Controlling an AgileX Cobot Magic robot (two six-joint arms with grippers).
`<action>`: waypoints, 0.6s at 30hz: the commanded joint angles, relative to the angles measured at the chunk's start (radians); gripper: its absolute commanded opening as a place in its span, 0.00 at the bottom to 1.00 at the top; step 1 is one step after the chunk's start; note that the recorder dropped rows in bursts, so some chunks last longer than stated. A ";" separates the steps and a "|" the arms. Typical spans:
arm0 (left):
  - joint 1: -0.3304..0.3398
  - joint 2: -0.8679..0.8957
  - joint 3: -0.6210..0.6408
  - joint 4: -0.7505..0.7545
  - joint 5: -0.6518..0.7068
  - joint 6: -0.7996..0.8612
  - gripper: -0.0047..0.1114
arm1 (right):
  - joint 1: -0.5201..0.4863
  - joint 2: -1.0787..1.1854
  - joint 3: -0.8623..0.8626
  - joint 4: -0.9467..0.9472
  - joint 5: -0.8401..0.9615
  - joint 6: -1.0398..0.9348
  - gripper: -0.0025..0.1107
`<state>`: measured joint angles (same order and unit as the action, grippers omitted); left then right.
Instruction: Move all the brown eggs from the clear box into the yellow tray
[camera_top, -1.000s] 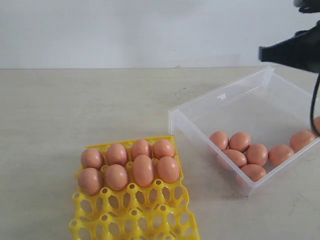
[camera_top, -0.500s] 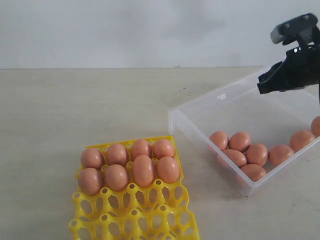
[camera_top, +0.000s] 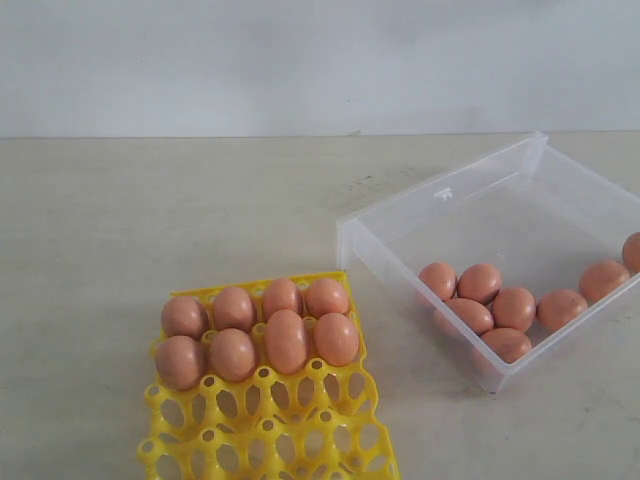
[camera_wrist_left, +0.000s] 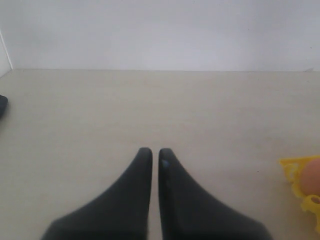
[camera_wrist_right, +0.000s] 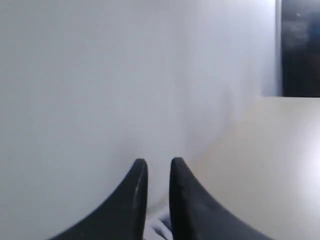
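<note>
- Step in hand, as I judge it: fetching the next of the brown eggs (camera_top: 287, 340) from the clear box (camera_top: 400, 295) for the yellow tray (camera_top: 270, 430). Neither arm shows in the exterior view.
- Left pincer (camera_wrist_left: 155, 151): clenched to a hairline slit and empty, looking across bare counter (camera_top: 150, 220). One tray corner sits at the edge of its view. I would leave it parked clear of the tray.
- Yellow tray: on the counter at the near left. Its two far rows are filled and the near cups are free. I would seat the next egg in a free cup beside the filled row, lowering it straight down between the pegs.
- Clear box: right of the tray and close against its far right corner, with its eggs along the near wall. I would pick an egg at the edge of the cluster, descend from above and close softly across its short axis.
- Right pincer (camera_wrist_right: 159, 162): nearly clenched with a slim gap, empty, facing the wall. It must spread wide before descending.
- Count: eight eggs in the tray and eight in the box, one of them cut by the frame edge. One tray, one box.
</note>
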<state>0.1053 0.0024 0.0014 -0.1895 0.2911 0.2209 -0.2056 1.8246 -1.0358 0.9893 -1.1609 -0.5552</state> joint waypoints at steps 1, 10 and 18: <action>0.003 -0.002 -0.001 -0.005 -0.007 0.007 0.08 | 0.001 -0.049 -0.069 -0.350 0.244 0.216 0.12; 0.003 -0.002 -0.001 -0.005 -0.007 0.007 0.08 | 0.026 -0.108 -0.208 -2.463 0.927 2.086 0.02; 0.003 -0.002 -0.001 -0.005 -0.007 0.007 0.08 | 0.081 -0.113 -0.146 -2.734 0.404 2.373 0.02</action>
<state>0.1053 0.0024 0.0014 -0.1895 0.2911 0.2209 -0.1520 1.7235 -1.2038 -1.6939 -0.6802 1.8002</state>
